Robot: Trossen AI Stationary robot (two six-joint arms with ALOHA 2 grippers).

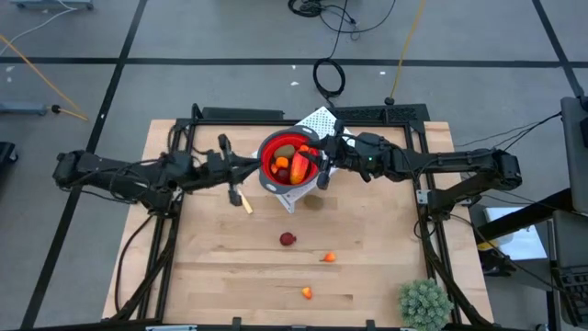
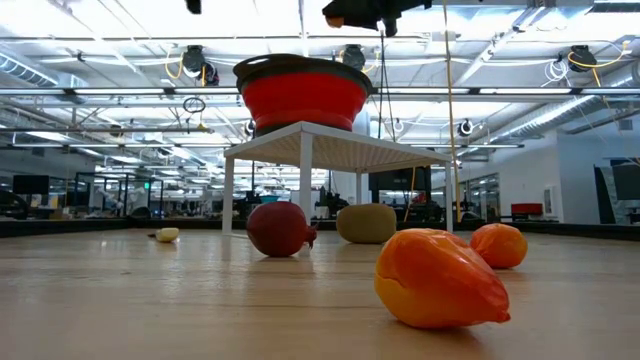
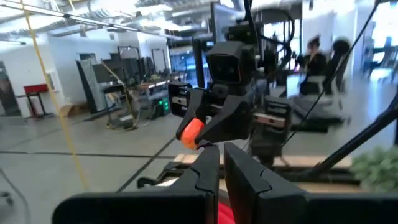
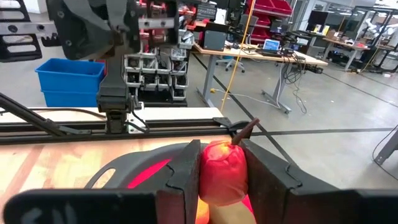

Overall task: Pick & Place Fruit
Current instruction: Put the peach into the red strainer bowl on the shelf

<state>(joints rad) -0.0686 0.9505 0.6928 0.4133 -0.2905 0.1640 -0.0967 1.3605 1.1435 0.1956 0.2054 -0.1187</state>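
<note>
**Right gripper holds a fruit over the red bowl; handover pending**

Finding: the right gripper (image 1: 323,165) stands at the rim of the red bowl (image 1: 272,147), which sits raised on a small white stand (image 2: 330,150). Its fingers are clamped on a red apple-like fruit (image 4: 222,171) with a brown stem. The left gripper (image 1: 246,167) is moving at the bowl's opposite side, fingers pressed together and carrying nothing. The bowl already holds several pieces.

Step in hand, as judged: dropping the held fruit into the bowl. To do it well, the right gripper should keep still until the left has closed on the fruit before its own fingers part, so the round piece does not fall. The left arm is close by; the right should withdraw along its own side.

Remaining work: a dark red ball (image 1: 288,239) and two orange pieces (image 1: 329,257), (image 1: 306,293) lie on the table (image 1: 211,276), well apart from the bowl.

Views compared: the right wrist view alone shows the grip and the fruit's colour clearly. The left wrist view shows the held piece as orange-red from the far side. The low view shows an olive oval (image 2: 366,223) beside the stand, also seen from above. The high and left wrist views show the green plant ball (image 1: 424,302) at the table's corner.
</note>
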